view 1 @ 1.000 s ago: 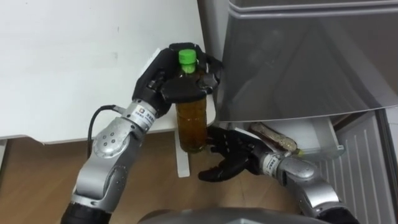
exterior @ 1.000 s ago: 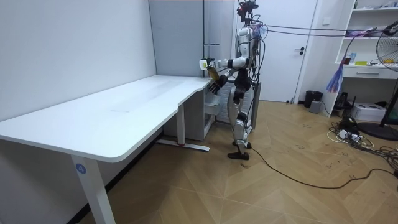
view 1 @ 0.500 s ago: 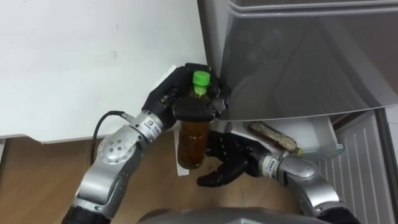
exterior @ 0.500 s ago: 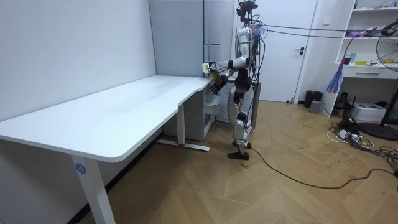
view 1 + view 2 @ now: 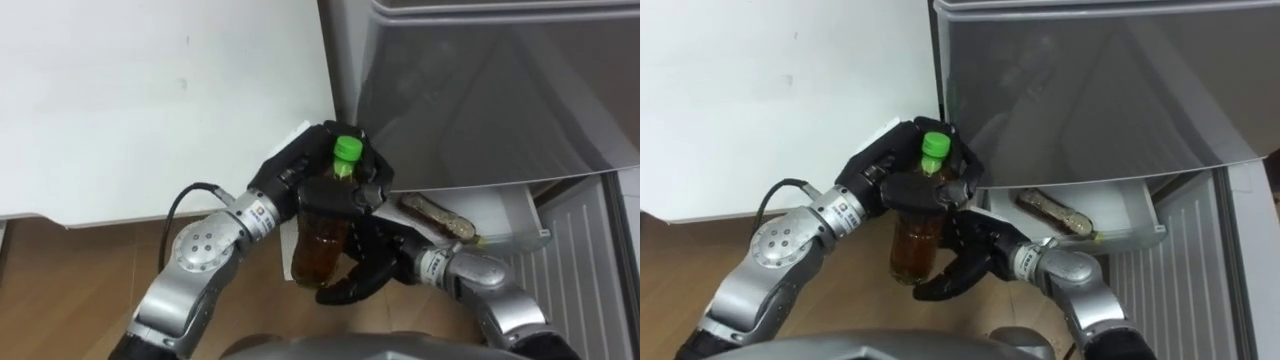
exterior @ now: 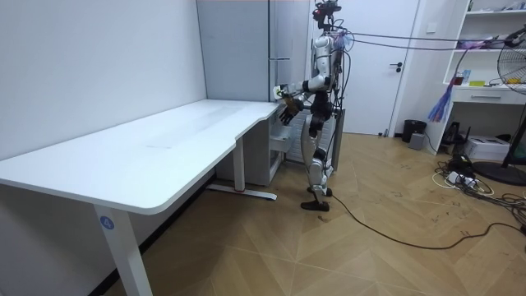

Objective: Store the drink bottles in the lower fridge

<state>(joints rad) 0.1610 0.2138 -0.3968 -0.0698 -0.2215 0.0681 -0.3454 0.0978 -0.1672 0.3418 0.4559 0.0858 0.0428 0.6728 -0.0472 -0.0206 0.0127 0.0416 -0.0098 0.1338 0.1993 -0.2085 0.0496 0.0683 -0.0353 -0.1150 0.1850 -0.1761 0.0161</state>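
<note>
Bottle [image 5: 318, 248] gripped by curled left hand [image 5: 300, 178], right hand [image 5: 372, 255] open beside.

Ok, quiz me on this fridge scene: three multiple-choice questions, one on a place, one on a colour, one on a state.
1. Where does the second bottle lie?
A. on the floor
B. in the open lower drawer
C. on top of the fridge

2. What colour is the cap of the held bottle?
A. green
B. red
C. white

3. What is the left hand doing?
A. hanging open and empty
B. gripping the held bottle near its neck
C. pulling the drawer's rim

Answers:
1. B: it rests on its side inside the pulled-out drawer.
2. A: the cap shows bright green above the fingers.
3. B: its fingers curl round the bottle's top.
</note>
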